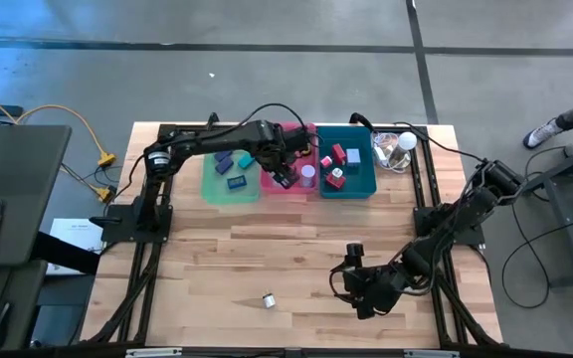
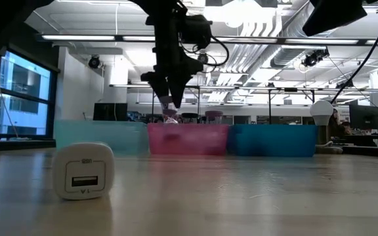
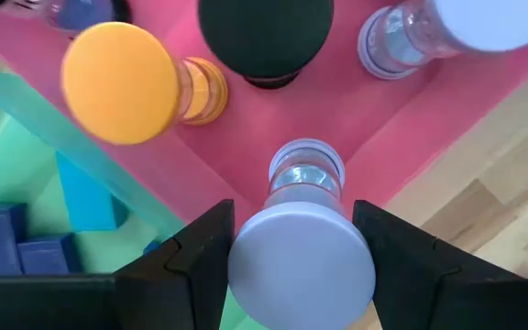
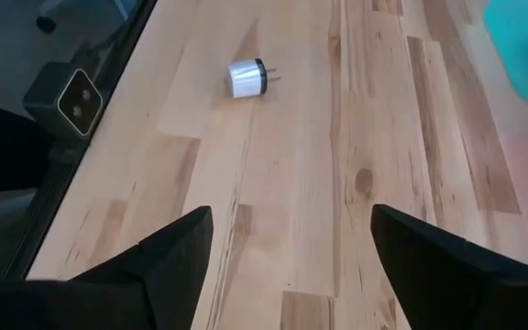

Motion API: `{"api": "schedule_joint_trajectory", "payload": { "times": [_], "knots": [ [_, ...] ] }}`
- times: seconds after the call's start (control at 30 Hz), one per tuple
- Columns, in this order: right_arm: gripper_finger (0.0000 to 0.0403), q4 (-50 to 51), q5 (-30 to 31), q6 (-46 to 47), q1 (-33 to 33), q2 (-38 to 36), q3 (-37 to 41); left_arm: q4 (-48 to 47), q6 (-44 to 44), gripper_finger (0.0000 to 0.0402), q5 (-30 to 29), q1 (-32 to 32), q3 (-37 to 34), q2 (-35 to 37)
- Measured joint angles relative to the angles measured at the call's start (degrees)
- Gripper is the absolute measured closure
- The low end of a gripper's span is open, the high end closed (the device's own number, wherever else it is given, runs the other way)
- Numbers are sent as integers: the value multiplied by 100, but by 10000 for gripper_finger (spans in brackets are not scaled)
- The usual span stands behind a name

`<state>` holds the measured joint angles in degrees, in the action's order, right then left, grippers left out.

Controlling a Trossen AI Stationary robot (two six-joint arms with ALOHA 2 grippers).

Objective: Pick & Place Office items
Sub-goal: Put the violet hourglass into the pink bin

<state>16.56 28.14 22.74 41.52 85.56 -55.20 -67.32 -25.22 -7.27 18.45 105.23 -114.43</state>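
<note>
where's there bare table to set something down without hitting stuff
The wood in front of the three trays is bare, from the pink tray down to the white charger, and left of the charger too. The back row is crowded: the left gripper hangs over the pink tray, and the right gripper fills the front right.

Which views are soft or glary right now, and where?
Low view: USB charger close and sharp, trays behind it hazy, ceiling lights blown out. Left wrist view: lavender pushpin between the left gripper fingers is sharp. Right wrist view: same charger crisp, fingers soft. High view: even light, no glare.
</note>
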Motion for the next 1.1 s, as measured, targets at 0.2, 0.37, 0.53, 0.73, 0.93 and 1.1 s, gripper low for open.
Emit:
{"api": "schedule_joint_trajectory", "payload": {
  "times": [0.2,0.37,0.53,0.73,0.93,1.1],
  "knots": [
    [117,10,-15,117,0,4,0,21,14,208,169,3,0,-172],
    [117,28,-17,168,20,4,0,80,4,208,228,2,2,-299],
    [117,75,-22,273,26,4,0,174,-4,208,224,-16,13,-425],
    [117,87,-206,301,55,4,0,217,-10,205,221,-16,13,-427],
    [117,91,-279,299,52,4,0,187,-28,160,305,-35,-2,-444],
    [117,90,-282,299,53,6,0,191,-26,134,289,-34,-2,-431]
  ]
}}
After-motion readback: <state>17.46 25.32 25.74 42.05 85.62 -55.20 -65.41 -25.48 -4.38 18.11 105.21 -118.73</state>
